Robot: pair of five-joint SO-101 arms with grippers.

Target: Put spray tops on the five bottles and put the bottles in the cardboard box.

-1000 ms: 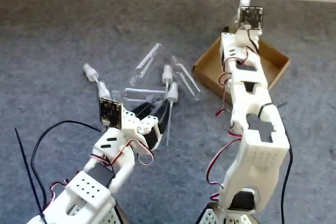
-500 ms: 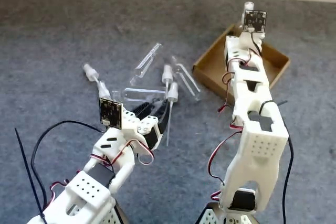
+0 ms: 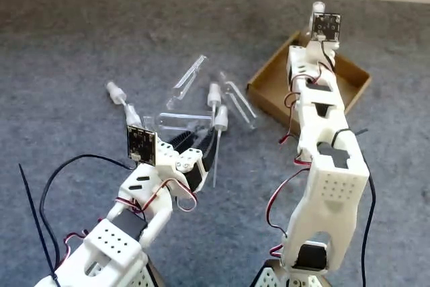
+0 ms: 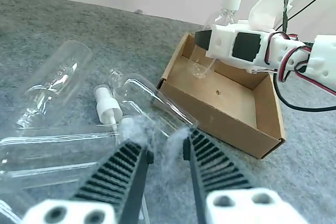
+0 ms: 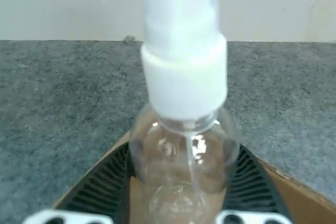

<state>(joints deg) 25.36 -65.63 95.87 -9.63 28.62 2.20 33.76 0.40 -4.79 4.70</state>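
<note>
Since a second ago the right hand (image 5: 181,195) has carried its bottle (image 5: 184,150) a little farther over the box (image 3: 269,95) and settled, while the left hand (image 4: 165,145) has not stirred.
The right hand is clamped on the one capped bottle, held upright above the box. The box floor is bare, so nothing is boxed yet. The left hand's jaws stand a narrow gap apart and grip nothing, as far as the blur at their tips lets me tell. It hangs just over the loose bottles (image 3: 178,120) and tops (image 3: 214,93) on the counter (image 3: 80,38). I judge about four bottles are left to cap and all five to box. The box is open and roomy with low walls. The pile is crowded, with bottles touching, so there is little room around any one piece.
</note>
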